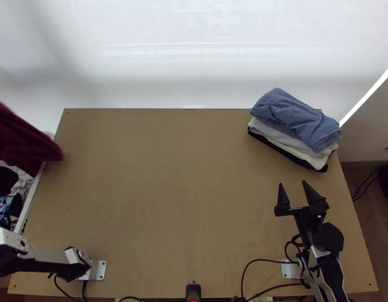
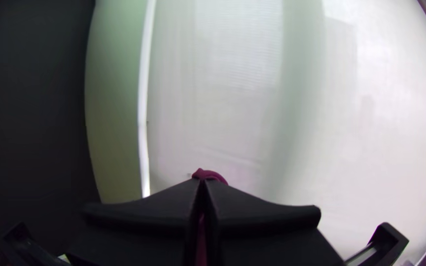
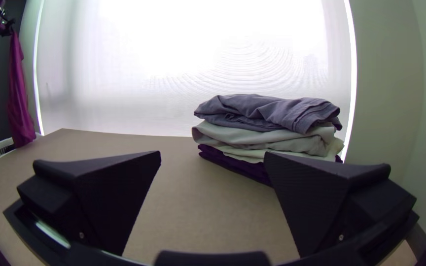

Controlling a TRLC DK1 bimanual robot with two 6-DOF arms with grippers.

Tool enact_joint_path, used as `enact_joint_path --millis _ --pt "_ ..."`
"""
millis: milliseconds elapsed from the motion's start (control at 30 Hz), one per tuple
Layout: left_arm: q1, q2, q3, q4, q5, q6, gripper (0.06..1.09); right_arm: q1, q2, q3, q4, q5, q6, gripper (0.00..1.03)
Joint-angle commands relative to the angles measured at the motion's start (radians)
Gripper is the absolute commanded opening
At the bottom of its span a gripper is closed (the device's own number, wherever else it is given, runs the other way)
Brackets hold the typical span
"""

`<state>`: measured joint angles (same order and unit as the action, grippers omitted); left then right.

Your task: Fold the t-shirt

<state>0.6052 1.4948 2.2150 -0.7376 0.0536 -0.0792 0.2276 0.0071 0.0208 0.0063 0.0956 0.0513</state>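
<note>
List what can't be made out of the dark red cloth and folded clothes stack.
Dark red cloth: one end cut off by top view's left edge.
Its held part: mostly behind left gripper, left wrist view.
Folded stack: bottom garment partly behind right gripper, right wrist view.

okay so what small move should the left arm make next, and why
Probably swing the left gripper inward over the light wooden table, since the dark red cloth garment it pinches hangs mostly beyond the table's left edge, not yet laid out for folding.

Clothes [image 1: 297, 118] lie on table [image 1: 168, 201], far right — bin [image 1: 30, 197] left.
</note>
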Motion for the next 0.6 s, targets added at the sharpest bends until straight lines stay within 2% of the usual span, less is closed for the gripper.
enact_joint_path --millis 0,67,333,567 --pt "-0.139 -0.053 -0.011 -0.028 -0.046 -0.016 0.09 -0.002 -0.009 -0.013 -0.003 0.0 -0.004 0.98" --pt "-0.252 -0.062 -0.011 -0.057 -0.127 -0.014 0.09 -0.002 -0.009 -0.013 -0.003 0.0 -0.004 0.98" --pt "-0.702 -0.071 -0.038 -0.128 -0.354 -0.014 0.09 -0.002 -0.009 -0.013 -0.003 0.0 -0.004 0.98" --pt "-1.015 -0.038 -0.17 -0.077 -0.475 -0.017 0.09 -0.002 -0.009 -0.013 -0.003 0.0 -0.004 0.98"
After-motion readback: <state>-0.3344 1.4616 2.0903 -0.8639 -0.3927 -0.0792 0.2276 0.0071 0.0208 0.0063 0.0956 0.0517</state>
